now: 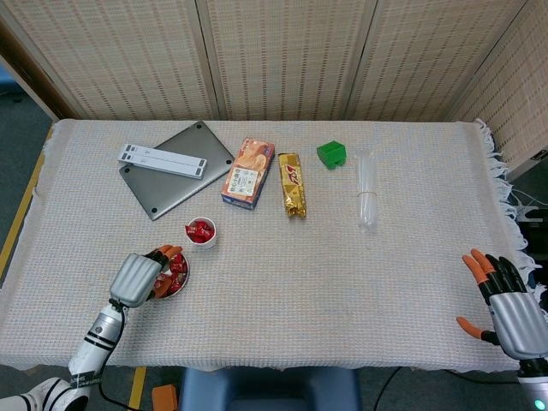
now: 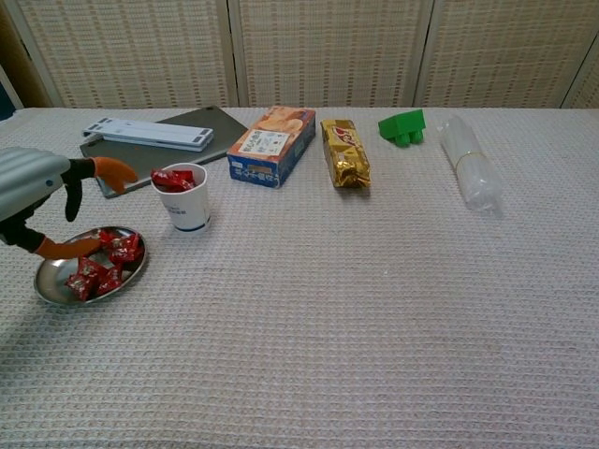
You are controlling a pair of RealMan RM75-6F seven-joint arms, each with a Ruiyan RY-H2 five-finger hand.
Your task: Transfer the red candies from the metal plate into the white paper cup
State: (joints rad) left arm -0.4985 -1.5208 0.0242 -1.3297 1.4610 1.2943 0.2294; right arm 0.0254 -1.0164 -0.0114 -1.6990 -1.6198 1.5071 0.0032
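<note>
The white paper cup (image 1: 201,232) (image 2: 184,199) stands near the table's left side with red candies (image 2: 173,179) in its mouth. Just in front of it and to the left lies the metal plate (image 1: 181,283) (image 2: 49,289) with several red candies (image 2: 105,259). My left hand (image 1: 139,276) (image 2: 37,196) hovers over the plate's left side, fingers apart and pointing nearly level over the candies, holding nothing that I can see. My right hand (image 1: 509,306) hovers near the table's right front corner, fingers spread and empty; the chest view does not show it.
Behind the cup lie a grey laptop (image 1: 174,177) with a white strip (image 1: 163,158) on it, a biscuit box (image 1: 249,174), a gold snack bar (image 1: 292,184), a green block (image 1: 331,154) and a rolled clear plastic bag (image 1: 366,190).
</note>
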